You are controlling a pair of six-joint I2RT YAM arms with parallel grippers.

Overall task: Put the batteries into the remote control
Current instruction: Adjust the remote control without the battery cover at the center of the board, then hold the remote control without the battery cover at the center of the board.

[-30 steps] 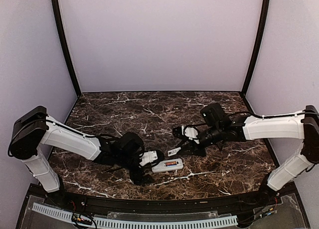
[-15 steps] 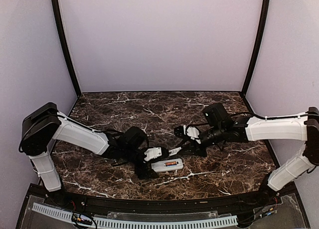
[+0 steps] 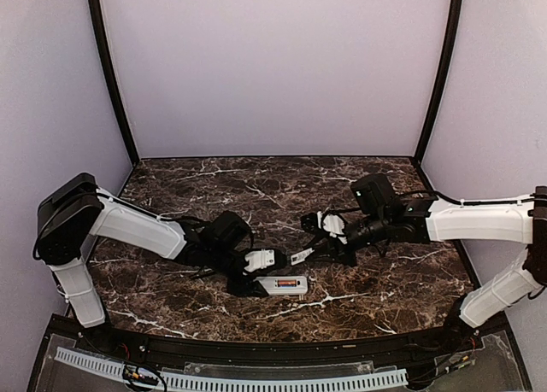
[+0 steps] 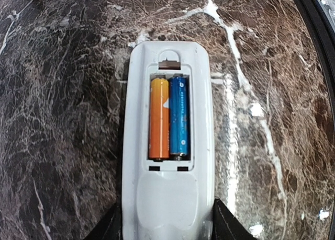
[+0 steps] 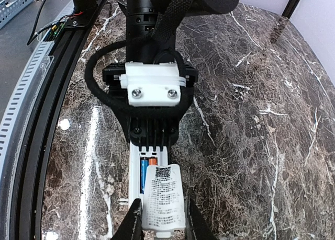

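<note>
Dark marble veined in white makes up the table (image 3: 385, 294), and nearest its front edge lies the remote control (image 4: 167, 198), back up. From the left wrist camera I look straight into its open bay. The orange battery (image 4: 158, 118) and the blue battery (image 4: 179, 116) lie side by side in it, touching. Overhead, that same bay is only a small reddish stripe.

My left gripper (image 4: 167, 232) pinches the remote control by the end nearest that camera, its jaws flush against each long edge.

Just beyond the remote control, and above it, my right gripper (image 5: 162, 227) is clamped on the battery cover (image 5: 163, 190), a flat white piece held off the marble. Its wrist view shows the cover hiding part of the bay, with both cells peeking out past its far edge.

That view best shows the cover's sticker (image 5: 165, 206): a QR code over lines of print too fine for me to read. The blue battery carries white lettering along its side, also illegible.

Farther back, behind the remote control, stand plain lilac walls (image 3: 273, 67).
</note>
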